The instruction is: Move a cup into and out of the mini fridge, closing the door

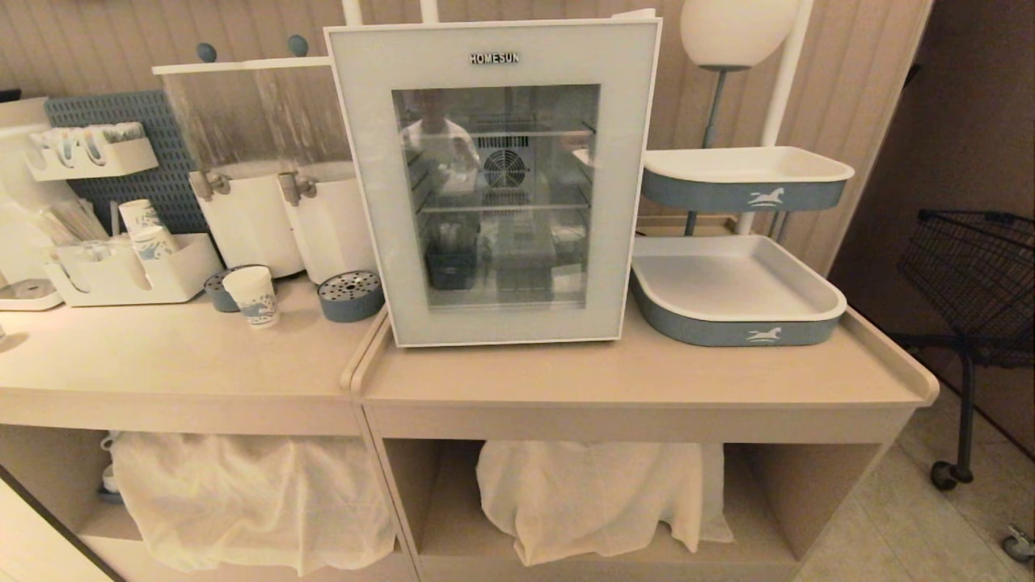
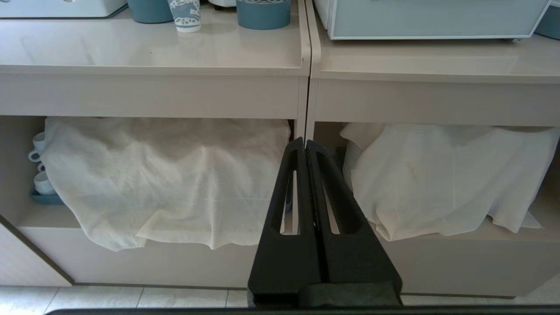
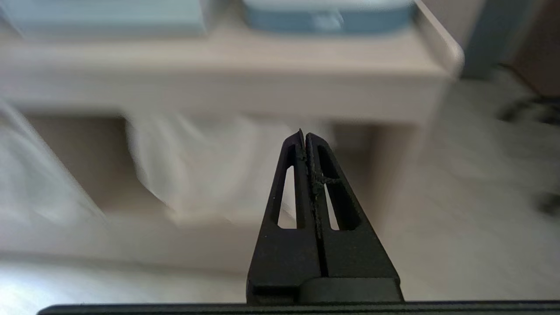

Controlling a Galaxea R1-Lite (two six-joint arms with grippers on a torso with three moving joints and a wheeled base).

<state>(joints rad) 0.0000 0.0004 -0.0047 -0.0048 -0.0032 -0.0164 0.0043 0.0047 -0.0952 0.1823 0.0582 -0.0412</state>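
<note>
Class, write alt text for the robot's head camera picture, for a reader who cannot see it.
A white mini fridge with its glass door shut stands on a beige counter. A small patterned paper cup sits on the counter to its left, near two drink dispensers; a two-tier tray stand is on its right. No claw shows.

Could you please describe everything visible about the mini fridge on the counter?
The mini fridge is a white box standing upright on the right-hand counter, between two drink dispensers and a two-tier tray stand. Its door is shut: a clear glass window in a wide pale grey-blue frame lettered HOMESUN. Through the glass show wire shelves, a round rear fan and dim items on the lower level. No hand touches it.
</note>
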